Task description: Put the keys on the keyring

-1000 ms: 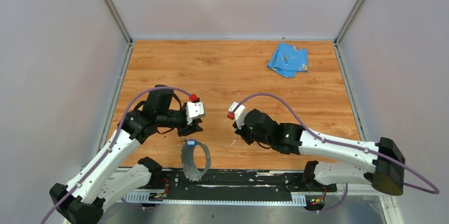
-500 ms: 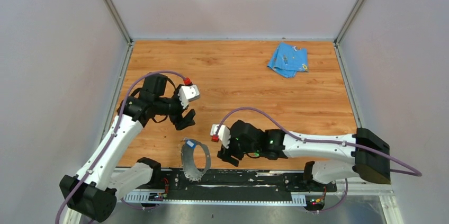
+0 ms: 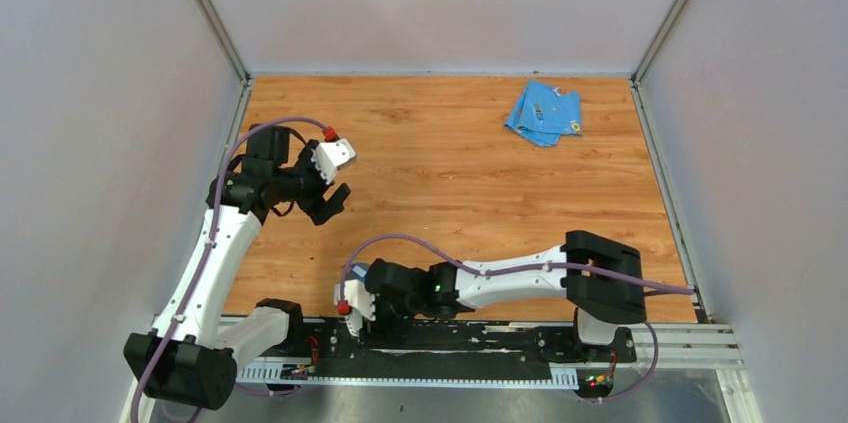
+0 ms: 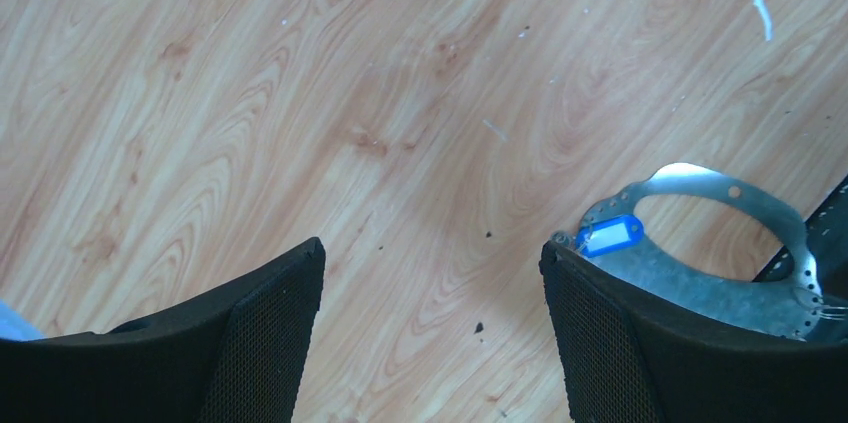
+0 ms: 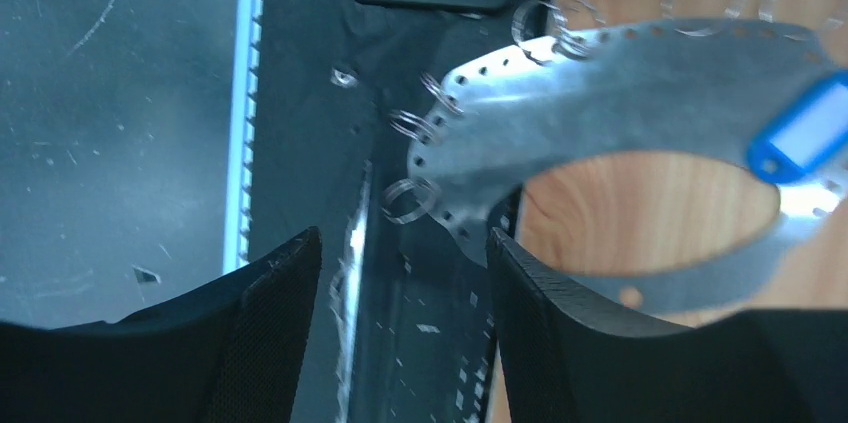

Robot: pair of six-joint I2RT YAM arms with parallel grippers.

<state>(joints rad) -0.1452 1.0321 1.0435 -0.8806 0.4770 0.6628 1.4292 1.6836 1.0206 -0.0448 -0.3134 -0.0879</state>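
Right gripper (image 5: 405,238) is hovering, jaws spread, over thin grey metal oval keyring (image 5: 600,93) at 6 o'clock; blue plastic key head (image 5: 805,133) seemingly resting on it. Left gripper (image 3: 330,205) is hanging at 9 o'clock, jaws spread, empty.

White-shelled, black-jointed left arm (image 3: 207,268); matching right arm (image 3: 505,283). Thin purple cable (image 3: 214,211) loops along each. Small red cap (image 3: 328,132) at each white wrist block (image 3: 335,155). Black fingers (image 4: 270,333), mesh-textured faces.
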